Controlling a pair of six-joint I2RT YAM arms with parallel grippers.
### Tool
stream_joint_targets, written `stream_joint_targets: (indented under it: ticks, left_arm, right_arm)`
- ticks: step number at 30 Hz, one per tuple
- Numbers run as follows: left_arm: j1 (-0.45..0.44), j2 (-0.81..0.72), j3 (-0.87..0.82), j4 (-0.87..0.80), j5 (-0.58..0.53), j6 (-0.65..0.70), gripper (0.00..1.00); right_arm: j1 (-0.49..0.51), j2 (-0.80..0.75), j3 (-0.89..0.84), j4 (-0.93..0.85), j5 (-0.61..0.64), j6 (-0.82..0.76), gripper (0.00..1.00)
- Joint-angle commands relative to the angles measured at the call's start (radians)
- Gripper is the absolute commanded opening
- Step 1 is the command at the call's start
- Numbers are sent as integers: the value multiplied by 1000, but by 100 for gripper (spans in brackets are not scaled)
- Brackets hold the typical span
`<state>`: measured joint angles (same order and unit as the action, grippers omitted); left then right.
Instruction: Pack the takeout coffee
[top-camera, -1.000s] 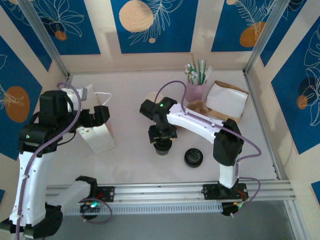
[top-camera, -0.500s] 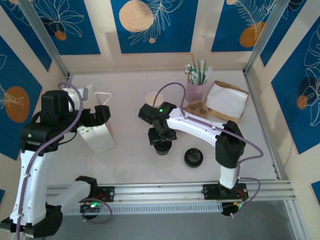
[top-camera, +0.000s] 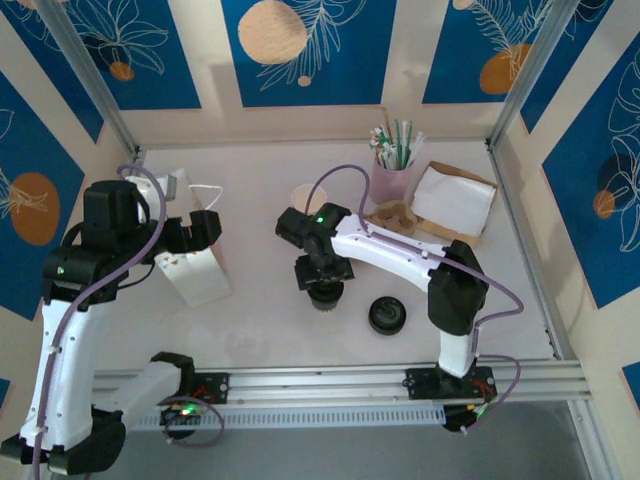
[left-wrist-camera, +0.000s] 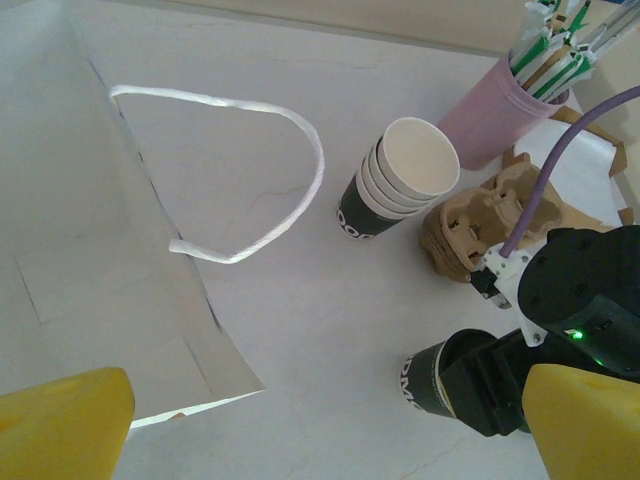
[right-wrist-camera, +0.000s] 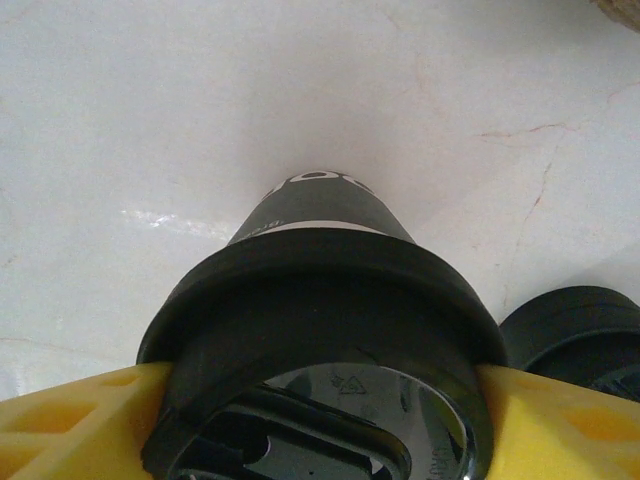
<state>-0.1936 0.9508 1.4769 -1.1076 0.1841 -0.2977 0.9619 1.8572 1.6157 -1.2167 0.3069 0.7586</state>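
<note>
At the bench centre, our right gripper is edging over the takeout coffee, fingers flanking its lid, hold uncertain; we are awaiting lift.

A white paper carrier bag stands near the left edge of the surface. At the middle, a black-lidded disposable takeout coffee cup stands between the fingers of the right claw, with a loose black plastic lid just right of it. Behind it is a stack of paper cups. Towards the back right corner stand a pink tumbler of straws, a brown pulp cup carrier before it, and an open brown cardboard box of white paper to their right.
</note>
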Motion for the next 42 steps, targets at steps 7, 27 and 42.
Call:
stream_joint_targets:
  ticks: [7,27,42]
  left_arm:
    - [6,-8,6,15,28,-12,100]
    - [6,49,192,-81,-140,51,100]
    - [5,51,42,49,-63,-42,100]
  right_arm:
    - [-4,68,-33,-76,-66,-16,79]
    - [-63,-346,-41,-12,-14,-51,99]
    - [-547,-366,-186,180,-187,-424,78]
